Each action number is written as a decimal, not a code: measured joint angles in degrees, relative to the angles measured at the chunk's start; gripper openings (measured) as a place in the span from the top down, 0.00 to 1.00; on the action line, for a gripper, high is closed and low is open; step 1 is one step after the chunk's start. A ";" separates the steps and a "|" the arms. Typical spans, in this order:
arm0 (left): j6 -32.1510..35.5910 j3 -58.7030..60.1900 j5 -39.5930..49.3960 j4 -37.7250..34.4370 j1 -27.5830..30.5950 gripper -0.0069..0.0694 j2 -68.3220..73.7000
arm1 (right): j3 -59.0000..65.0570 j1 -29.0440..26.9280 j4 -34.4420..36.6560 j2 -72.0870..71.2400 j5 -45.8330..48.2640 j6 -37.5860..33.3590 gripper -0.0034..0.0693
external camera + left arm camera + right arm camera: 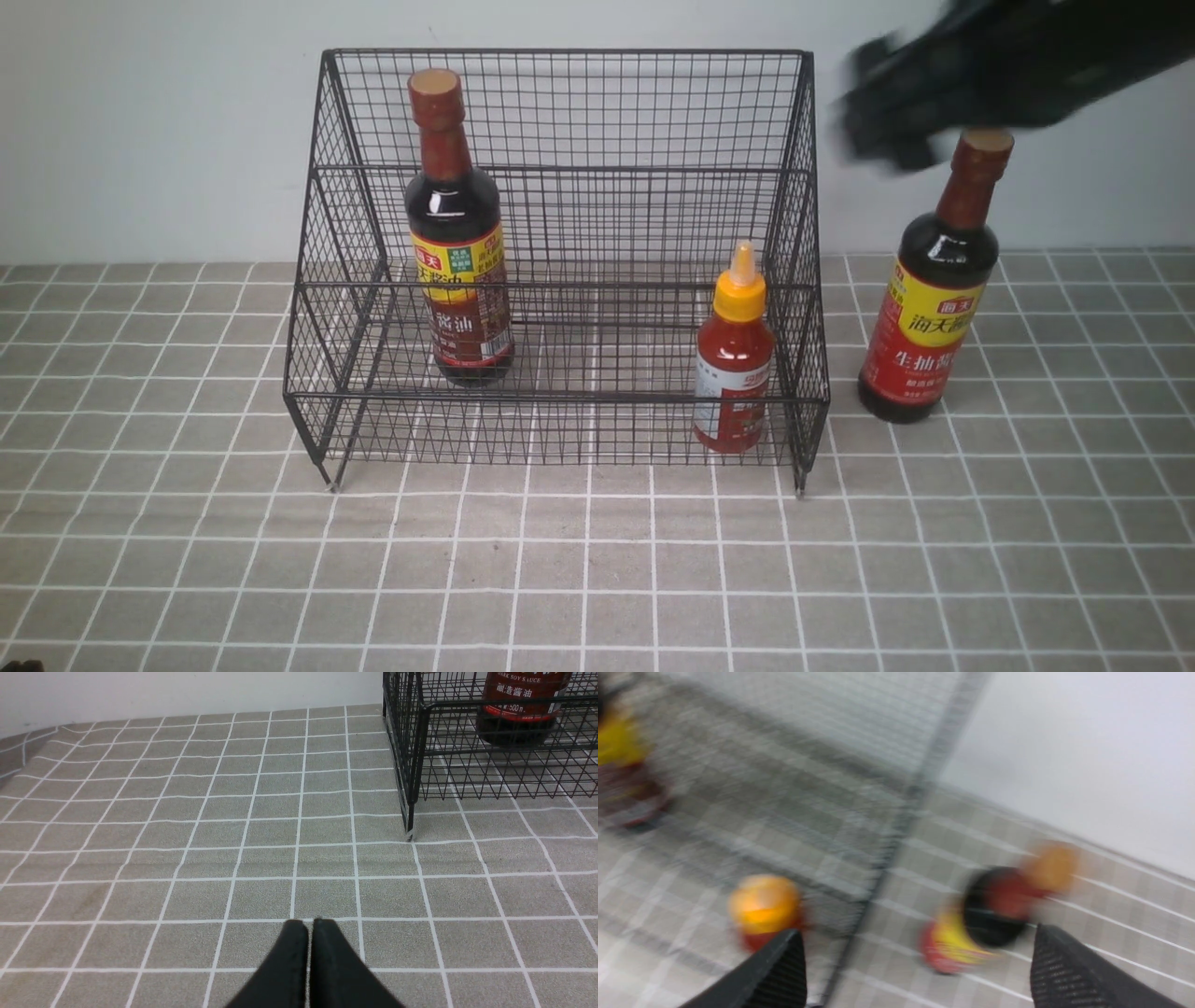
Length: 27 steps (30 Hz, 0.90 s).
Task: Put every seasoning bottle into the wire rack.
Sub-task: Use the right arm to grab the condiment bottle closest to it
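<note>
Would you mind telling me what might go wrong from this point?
1. The right claw is open and motion-blurred above the soy bottle outside the rack; a fast approach could knock that tall bottle over.
2. The red bottle stands just inside the rack's right wall; lifting the soy bottle in too low might clip the wire or topple it.

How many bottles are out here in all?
3. The left soy-sauce bottle stands inside the wire rack, on its left; the small red sauce bottle inside at front right; the right soy-sauce bottle on the table outside. None seems hidden.
</note>
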 joint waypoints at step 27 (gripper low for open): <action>0.00 0.00 0.00 0.00 0.00 0.92 0.00 | 13.64 -13.74 -4.76 7.01 -26.84 15.35 0.14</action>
